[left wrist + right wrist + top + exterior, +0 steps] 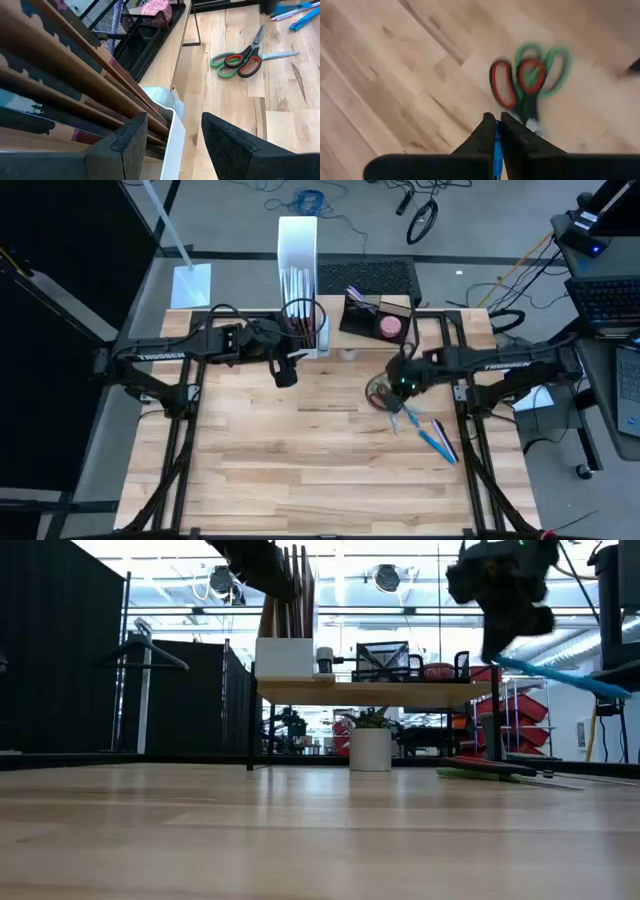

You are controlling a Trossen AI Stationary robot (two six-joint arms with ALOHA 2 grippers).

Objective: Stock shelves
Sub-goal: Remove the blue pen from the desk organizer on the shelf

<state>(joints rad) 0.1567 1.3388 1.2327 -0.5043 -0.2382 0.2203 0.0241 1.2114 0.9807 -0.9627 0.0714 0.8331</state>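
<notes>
Two scissors, one red-handled [506, 85] and one green-handled [547, 70], lie crossed on the pale butcher-block table [300, 470], just in front of the low light-wood riser shelf on thin black legs [370, 691], toward its right end. Right gripper [496, 131] hangs above the scissors, fingers pinched shut on a slim blue pen [565, 678]. Judgement: carry the pen level over the shelf top and let go low, so the smooth round barrel doesn't roll off. Left gripper [172, 145] sits at the shelf's left end, foam-padded fingers spread apart, holding nothing, straddling the rim of the tall white file box [175, 130] with brown folders [60, 85]. Black wire-mesh organizer tray [375, 315] stands on the shelf's right half; more blue pens [435, 435] lie in front of the shelf, beyond the scissors.
</notes>
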